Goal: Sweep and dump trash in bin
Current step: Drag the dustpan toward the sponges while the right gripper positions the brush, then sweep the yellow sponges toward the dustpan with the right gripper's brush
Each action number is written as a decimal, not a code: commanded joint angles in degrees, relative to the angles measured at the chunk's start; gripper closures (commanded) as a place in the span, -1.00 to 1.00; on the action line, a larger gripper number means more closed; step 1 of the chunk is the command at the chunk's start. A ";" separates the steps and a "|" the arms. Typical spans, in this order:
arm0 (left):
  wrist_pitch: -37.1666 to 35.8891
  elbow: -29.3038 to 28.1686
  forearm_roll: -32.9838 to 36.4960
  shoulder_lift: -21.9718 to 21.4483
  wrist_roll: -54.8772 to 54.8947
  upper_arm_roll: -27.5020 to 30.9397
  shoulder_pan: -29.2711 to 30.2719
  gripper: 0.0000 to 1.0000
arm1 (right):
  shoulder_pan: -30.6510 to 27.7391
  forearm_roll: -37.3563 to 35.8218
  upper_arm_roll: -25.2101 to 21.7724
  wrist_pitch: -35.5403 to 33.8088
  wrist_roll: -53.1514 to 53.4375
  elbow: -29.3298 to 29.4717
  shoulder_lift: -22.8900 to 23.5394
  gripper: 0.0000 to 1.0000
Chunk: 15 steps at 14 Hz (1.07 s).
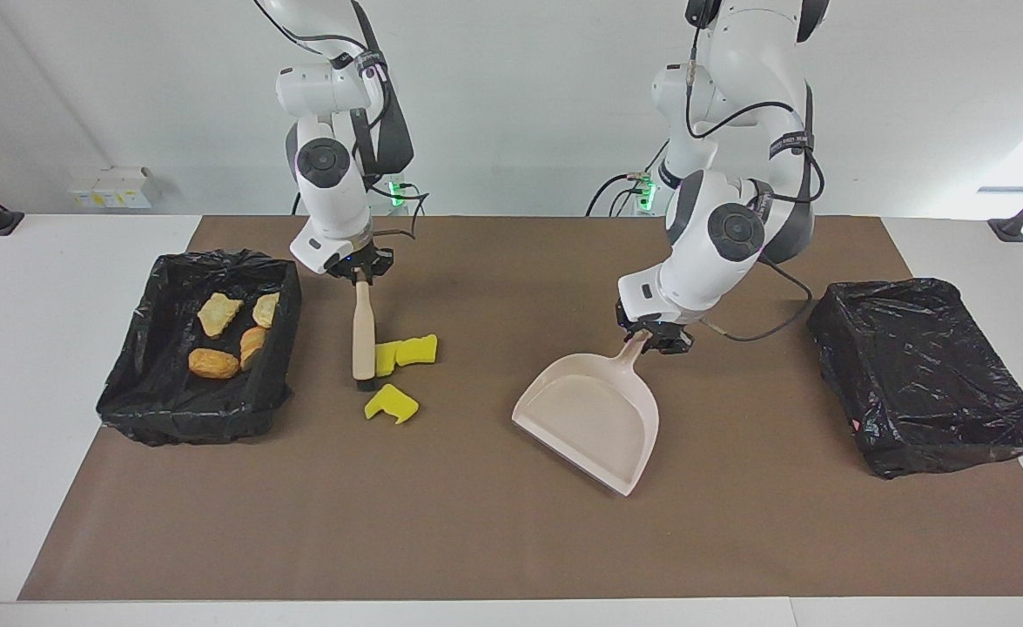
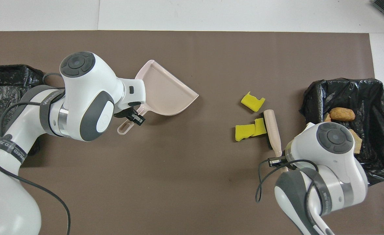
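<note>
Brown mat covers the white surface (image 1: 58,348), a black-lined bin at each end under a pale wall. The right gripper (image 1: 360,273) clamps a brush (image 1: 363,335) against two yellow sponge pieces (image 1: 407,351); the third (image 1: 392,403) lies just beside them. The left gripper (image 1: 656,335) clamps the dustpan (image 1: 594,414) mid-mat, and the bread chunks (image 1: 232,335) sit in the bin (image 1: 128,383) at the right arm's end.

I see a smooth plastic dustpan (image 1: 594,418), glossy crinkled black bin liners (image 1: 925,374), porous yellow sponge pieces (image 1: 392,402), and a matt brown desk mat (image 1: 494,531).

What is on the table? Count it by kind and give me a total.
yellow sponge pieces: 3
bread chunks: 4
black bins: 2
brush: 1
dustpan: 1
Total: 11
</note>
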 commanded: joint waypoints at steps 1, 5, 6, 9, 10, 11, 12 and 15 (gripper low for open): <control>-0.80 -2.52 2.79 -2.66 6.50 -0.01 -1.16 1.00 | -0.15 1.16 0.04 -1.20 0.57 0.60 -0.51 1.00; -0.63 -7.08 2.97 -5.30 16.68 -0.28 -4.31 1.00 | -0.15 1.16 0.04 -2.60 0.40 0.60 -0.69 1.00; 0.25 -9.28 2.97 -6.61 18.46 -0.28 -5.72 1.00 | -0.15 1.16 0.04 -3.47 0.14 0.60 -0.69 1.00; 3.77 -13.69 4.89 -8.56 18.75 -0.27 -9.07 1.00 | -0.15 1.16 0.04 -4.19 -0.04 0.60 -0.78 1.00; 3.95 -14.65 4.99 -8.73 18.75 -0.28 -9.16 1.00 | -0.15 0.99 0.04 -3.84 -0.04 0.87 -0.69 1.00; 3.86 -14.92 5.00 -9.00 18.66 -0.28 -9.16 1.00 | -0.07 0.81 0.13 -3.23 -0.04 1.22 -0.52 1.00; 3.77 -15.01 5.00 -9.00 18.66 -0.28 -9.25 1.00 | -0.06 0.81 0.13 -2.09 -0.13 1.22 -0.25 1.00; 4.91 -15.54 4.99 -9.26 18.22 -0.28 -11.08 1.00 | -0.06 0.73 0.13 -1.02 -1.01 1.22 -0.25 1.00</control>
